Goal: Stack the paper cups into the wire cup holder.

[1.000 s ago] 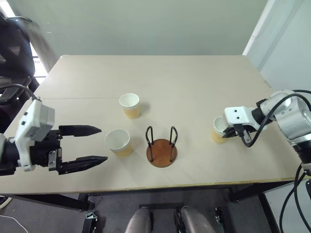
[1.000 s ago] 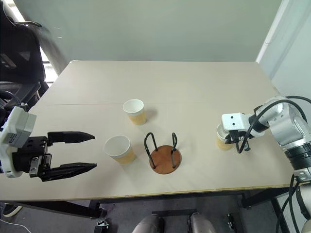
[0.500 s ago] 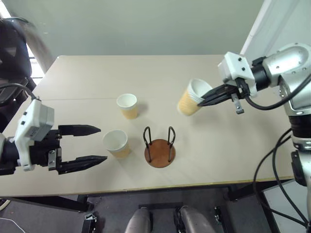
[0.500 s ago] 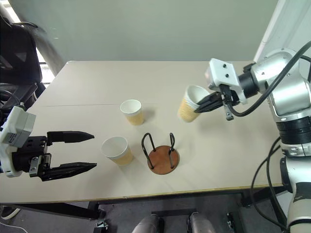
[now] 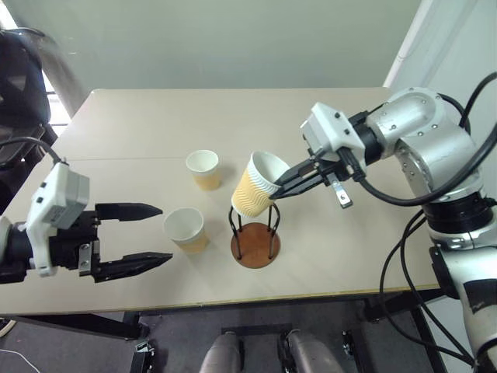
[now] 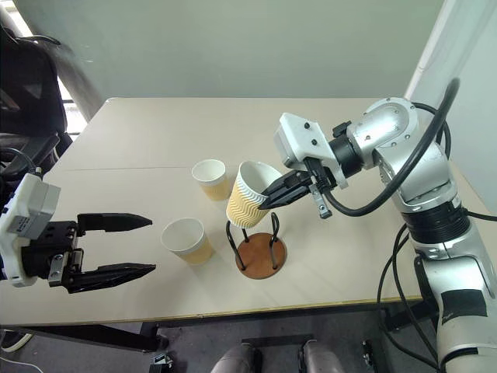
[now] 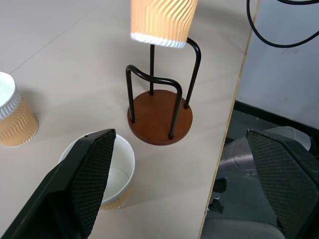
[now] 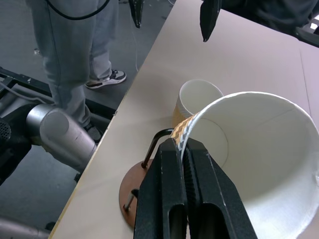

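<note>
Black fingers, left gripper (image 5: 161,231): hanging wide open at the near left edge of the table (image 5: 349,140), nothing in it.
Near cup (image 5: 186,228): sitting upright just past those fingers, beside the wire cup holder (image 5: 256,233).
Holder: standing near the front edge, wire loops up, no cup inside.
Right gripper (image 5: 281,183): pinching the rim of a tilted lifted cup (image 5: 255,185), hanging right over the holder.
Far cup (image 5: 204,169): standing upright further back.

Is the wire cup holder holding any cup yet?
Empty. The wire cup holder shows a bare base; the right gripper holds a paper cup above it.
</note>
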### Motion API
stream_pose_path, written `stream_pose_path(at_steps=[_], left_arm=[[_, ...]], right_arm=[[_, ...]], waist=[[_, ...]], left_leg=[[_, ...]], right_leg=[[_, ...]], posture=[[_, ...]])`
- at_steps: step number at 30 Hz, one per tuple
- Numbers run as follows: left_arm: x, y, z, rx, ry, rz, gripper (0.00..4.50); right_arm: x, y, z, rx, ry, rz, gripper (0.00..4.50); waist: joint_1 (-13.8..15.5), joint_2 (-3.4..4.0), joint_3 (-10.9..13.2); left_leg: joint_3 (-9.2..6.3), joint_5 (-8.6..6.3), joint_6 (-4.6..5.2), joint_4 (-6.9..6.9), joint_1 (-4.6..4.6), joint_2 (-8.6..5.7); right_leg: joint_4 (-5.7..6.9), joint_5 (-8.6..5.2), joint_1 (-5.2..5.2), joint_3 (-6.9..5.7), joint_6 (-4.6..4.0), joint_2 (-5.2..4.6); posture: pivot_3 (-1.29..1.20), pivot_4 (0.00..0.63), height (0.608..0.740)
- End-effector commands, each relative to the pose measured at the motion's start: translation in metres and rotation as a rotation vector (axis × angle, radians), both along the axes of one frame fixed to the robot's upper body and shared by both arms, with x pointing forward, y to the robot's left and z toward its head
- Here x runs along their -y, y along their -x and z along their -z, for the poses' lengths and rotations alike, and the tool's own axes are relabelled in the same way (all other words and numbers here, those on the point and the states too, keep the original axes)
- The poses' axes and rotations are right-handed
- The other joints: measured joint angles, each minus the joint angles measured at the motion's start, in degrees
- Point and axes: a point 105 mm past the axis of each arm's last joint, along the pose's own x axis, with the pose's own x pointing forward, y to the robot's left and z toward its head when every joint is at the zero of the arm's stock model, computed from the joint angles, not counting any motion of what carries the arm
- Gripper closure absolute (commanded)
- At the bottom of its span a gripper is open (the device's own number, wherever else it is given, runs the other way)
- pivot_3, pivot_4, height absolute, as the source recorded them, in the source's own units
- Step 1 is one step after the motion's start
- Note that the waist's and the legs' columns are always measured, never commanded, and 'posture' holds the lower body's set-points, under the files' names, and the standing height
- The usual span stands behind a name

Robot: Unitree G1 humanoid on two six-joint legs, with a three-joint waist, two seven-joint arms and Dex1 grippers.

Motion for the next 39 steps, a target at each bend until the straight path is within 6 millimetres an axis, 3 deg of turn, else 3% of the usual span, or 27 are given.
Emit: stream_pose_path(at_steps=[1, 11, 24, 28, 35, 38, 39], left_arm=[[0.000, 0.004, -0.006, 0.035, -0.008, -0.011, 0.00], [0.001, 0.005, -0.007, 0.038, -0.008, -0.021, 0.00], [0.000, 0.007, -0.007, 0.039, -0.014, -0.031, 0.00], [-0.001, 0.007, -0.007, 0.039, -0.017, -0.034, 0.00], [-0.003, 0.007, -0.009, 0.041, -0.021, -0.031, 0.00], [-0.007, 0.005, -0.011, 0.046, -0.037, -0.039, 0.00], [-0.008, 0.004, -0.012, 0.047, -0.043, -0.041, 0.00]], right_arm=[[-0.001, 0.003, 0.007, 0.014, 0.021, -0.015, 4.48], [0.000, -0.006, 0.031, 0.059, 0.116, -0.009, 4.48], [-0.005, -0.010, 0.037, 0.127, 0.133, -0.044, 4.48], [-0.003, -0.011, 0.038, 0.130, 0.142, -0.042, 3.59], [0.001, -0.016, 0.034, 0.144, 0.144, -0.018, 1.13], [0.016, -0.027, 0.026, 0.154, 0.143, 0.044, 0.02], [0.023, -0.031, 0.022, 0.153, 0.141, 0.070, 0.02]], waist=[[0.0, -0.01, 0.0], [0.0, -0.01, 0.0], [0.0, -0.01, 0.0], [0.0, -0.01, 0.0], [0.0, -0.01, 0.0], [0.0, -0.01, 0.0], [0.0, -0.01, 0.0]], left_leg=[[0.00, -0.01, -0.01, 0.01, 0.00, 0.00], [0.00, -0.03, -0.04, -0.02, -0.02, 0.01], [0.00, -0.05, -0.05, -0.01, -0.02, 0.01], [0.00, -0.05, -0.06, -0.01, -0.02, 0.02], [0.00, -0.06, -0.08, -0.01, -0.02, 0.02], [0.00, -0.06, -0.08, -0.01, -0.02, 0.02], [0.00, -0.06, -0.08, -0.01, -0.02, 0.02]], right_leg=[[-0.01, -0.01, 0.00, 0.00, -0.01, 0.00], [0.01, 0.00, -0.03, -0.01, -0.01, 0.00], [0.01, 0.00, -0.03, -0.01, -0.02, 0.00], [0.01, 0.00, -0.03, -0.01, -0.03, 0.00], [0.00, 0.00, -0.04, -0.01, -0.03, 0.00], [0.00, 0.00, -0.04, -0.01, -0.03, 0.00], [0.00, 0.00, -0.04, -0.01, -0.03, 0.00]], posture=[[0.00, 0.150, 0.740], [0.00, 0.150, 0.740], [0.00, 0.150, 0.740], [0.00, 0.150, 0.740], [0.00, 0.150, 0.740], [0.00, 0.150, 0.740], [0.00, 0.150, 0.740]])
